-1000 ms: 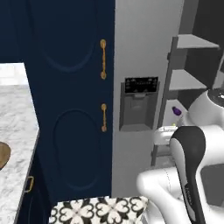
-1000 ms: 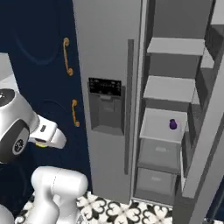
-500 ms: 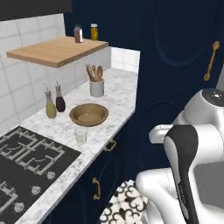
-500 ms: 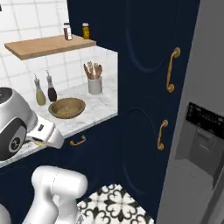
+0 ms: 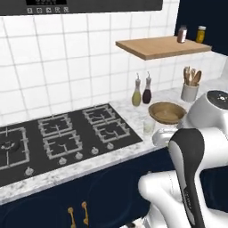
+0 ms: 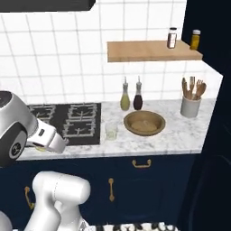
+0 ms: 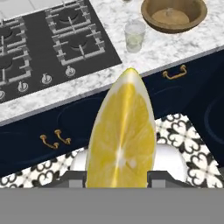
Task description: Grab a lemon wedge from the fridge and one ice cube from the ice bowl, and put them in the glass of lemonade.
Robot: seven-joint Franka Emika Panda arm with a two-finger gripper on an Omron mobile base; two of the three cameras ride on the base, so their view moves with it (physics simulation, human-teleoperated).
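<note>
In the hand view a bright yellow lemon wedge [image 7: 122,140] stands large between my fingertips, and my gripper [image 7: 117,177] is shut on it. The gripper [image 6: 43,143] hangs in front of the counter edge, left of and lower than the glass. The glass of lemonade [image 7: 134,36] [image 5: 148,127] [image 6: 111,131] stands on the marble counter beside the stove. Just right of it sits the tan-brown ice bowl [image 7: 175,27] [image 5: 167,120] [image 6: 144,132]; I cannot make out separate cubes inside. The fridge is out of view.
A black gas stove [image 5: 58,138] takes the counter's left part. Two slim bottles [image 5: 141,91] and a grey utensil cup [image 5: 190,89] stand at the back. A wooden shelf [image 5: 160,46] with jars hangs above. Navy cabinets with gold handles [image 7: 175,72] lie below.
The base has moved and both base views have swung from the open fridge past the navy cabinets to the stove counter. The glass and bowl now sit near the middle.
</note>
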